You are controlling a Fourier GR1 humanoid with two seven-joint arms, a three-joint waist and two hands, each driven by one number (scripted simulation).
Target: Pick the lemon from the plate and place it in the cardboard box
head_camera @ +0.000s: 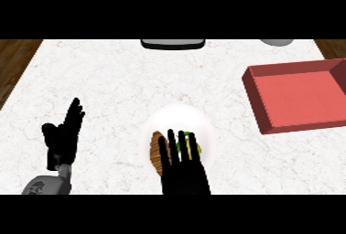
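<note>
The surface (135,82) is a pale, mottled marble-like slab, with dark wood grain showing past its left and right edges. Near its middle lies a round, smooth white plate (192,116), looking taller than wide from this steep angle. The right hand (182,169), matte black, reaches over the near part of the plate with its fingers straight and spread, not curled round anything. Beneath those fingers the lemon (187,147) shows only as yellow-green slivers in the gaps, so its outline cannot be made out; it sits on the plate's near half. Just left of it, also on the plate, lies a brown rounded item (157,153) with a rough, crusty-looking texture, partly hidden by the hand.

To the right, well apart from the plate, stands the box (297,96), a shallow square tray shape with flat reddish walls and a lighter red floor. The left hand (64,135) shows at the lower left, open, fingers up, resting over the surface. At the far edge are a dark rounded-rectangular object (172,44) and a pale grey rounded shape (277,42), both cut off.
</note>
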